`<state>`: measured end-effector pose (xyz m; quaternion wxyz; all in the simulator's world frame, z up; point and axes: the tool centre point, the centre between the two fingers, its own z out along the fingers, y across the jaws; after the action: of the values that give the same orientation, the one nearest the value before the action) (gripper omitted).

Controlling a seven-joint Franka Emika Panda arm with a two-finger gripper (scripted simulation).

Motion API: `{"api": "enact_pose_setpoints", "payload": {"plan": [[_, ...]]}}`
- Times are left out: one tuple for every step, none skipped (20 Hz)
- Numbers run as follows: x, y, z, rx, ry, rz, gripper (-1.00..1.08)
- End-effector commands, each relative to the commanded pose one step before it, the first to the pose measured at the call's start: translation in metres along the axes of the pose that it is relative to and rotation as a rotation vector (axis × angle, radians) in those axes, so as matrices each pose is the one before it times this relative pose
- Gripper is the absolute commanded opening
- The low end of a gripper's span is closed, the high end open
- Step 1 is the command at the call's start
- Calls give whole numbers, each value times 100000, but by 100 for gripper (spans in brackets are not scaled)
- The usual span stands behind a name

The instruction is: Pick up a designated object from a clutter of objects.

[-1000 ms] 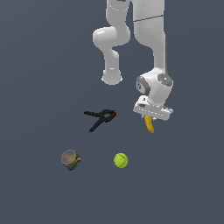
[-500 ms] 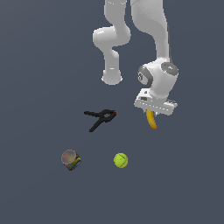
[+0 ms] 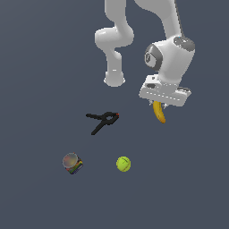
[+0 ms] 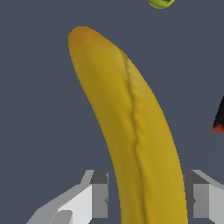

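The curved yellow banana (image 3: 159, 112) hangs below the white hand at the exterior view's right, lifted off the dark floor. My gripper (image 3: 159, 105) is shut on the banana; its fingers are mostly hidden by the hand there. In the wrist view the banana (image 4: 131, 131) fills the middle, and a grey finger (image 4: 99, 194) presses it on each side. The black spring clamp (image 3: 103, 120) with a red tip lies to the exterior view's left of the gripper. The tennis ball (image 3: 123, 163) and the short can (image 3: 72, 163) lie nearer the camera.
The arm's white base (image 3: 114, 78) stands behind the clamp. In the wrist view an edge of the tennis ball (image 4: 161, 3) and the clamp's red tip (image 4: 219, 122) show at the borders. The floor is a plain dark grey.
The gripper has risen with the banana in it and drifted slightly toward the exterior view's right. Clamp, ball and can have stayed where they were.
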<state>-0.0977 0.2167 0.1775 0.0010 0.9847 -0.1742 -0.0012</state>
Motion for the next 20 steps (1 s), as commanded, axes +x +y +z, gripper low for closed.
{"api": "enact_pose_setpoints", "payload": {"plan": [[243,89,-2581,141,58,-40,-100],[106,33,-976,0,0,0,-100],[107,32,-975,0,0,0,-100],[108,31,-974,0,0,0,-100],[109,30,-974,0,0,0,-100],[110,29,-975,0,0,0,-100],[95,33,-1006,57,26,-28,-100],[114,27,-978,0,0,0,-100],[115,25,-980,0,0,0,-100],[118,24,-982,0,0,0,-100],[120,22,-984,0,0,0,-100],[122,20,-987,0,0,0,-100],[125,18,-989,0,0,0,-100],[128,15,-991,0,0,0,-100],[132,13,-994,0,0,0,-100],[112,10,-991,22,40,-18,-100],[128,6,-920,0,0,0,-100],[124,3,-871,0,0,0,-100],[119,1,-821,0,0,0,-100],[115,-2,-771,0,0,0,-100]]}}
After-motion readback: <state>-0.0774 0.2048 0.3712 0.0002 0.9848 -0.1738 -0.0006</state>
